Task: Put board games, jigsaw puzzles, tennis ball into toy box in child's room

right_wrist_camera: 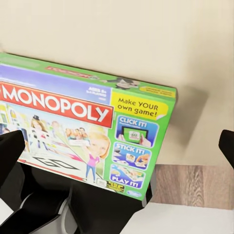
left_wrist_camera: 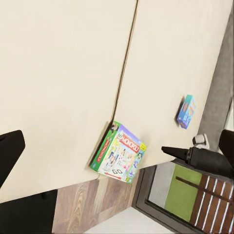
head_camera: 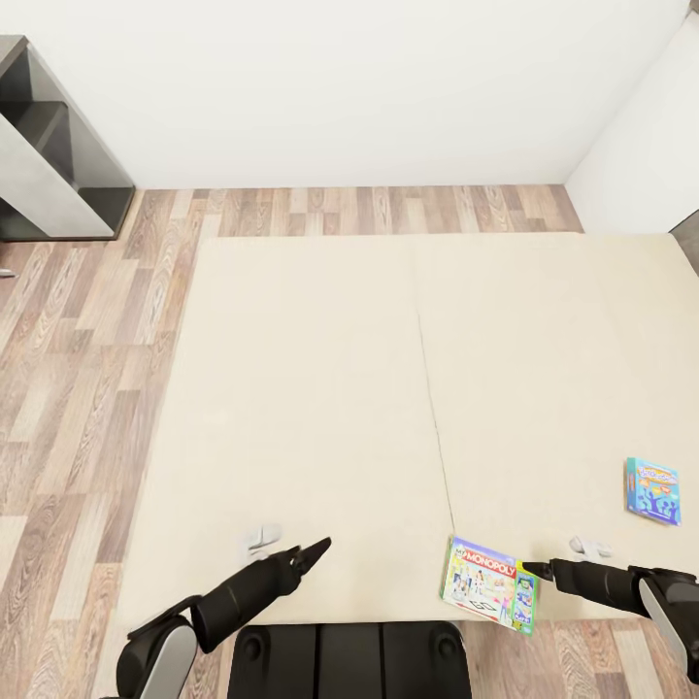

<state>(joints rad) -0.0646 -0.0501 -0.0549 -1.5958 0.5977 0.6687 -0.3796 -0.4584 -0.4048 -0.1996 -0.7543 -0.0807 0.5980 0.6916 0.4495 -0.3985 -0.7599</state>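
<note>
- The right pincer (head_camera: 540, 569) hovers low over the near edge of the bed (head_camera: 320, 388), its dark tips pointing at the MONOPOLY box (head_camera: 488, 583), which lies just beside them on the side toward the left arm — close, but I cannot tell whether the tips touch it.
- In the right wrist view the MONOPOLY box (right_wrist_camera: 83, 126) lies right ahead of the right pincer, between the two dark fingertips (right_wrist_camera: 10, 156) that show at opposite edges of the picture; the fingers stand wide apart and hold nothing.
- The box lies flat, lettered face up, at the very edge of the mattress, one corner jutting out past it over the wooden floor (head_camera: 87, 388).
- The blue game box (head_camera: 652, 491) lies flat on the bed too, beyond the right pincer and outward from it, well apart from the MONOPOLY box.
- The left pincer (head_camera: 313, 553) hovers over the near edge of the bed, well apart from both boxes; its tips look close together in the head view, yet the left wrist view shows a fingertip (left_wrist_camera: 9, 151) at each edge, so it stands apart and empty.
- From the left wrist view the MONOPOLY box (left_wrist_camera: 119, 158) lies ahead of the left pincer, with the right arm's dark tip beside it.
- Count — two board games on the bed, two pincers.
- A dark grey shelf unit (head_camera: 53, 155) stands against the wall, far beyond the left pincer.
</note>
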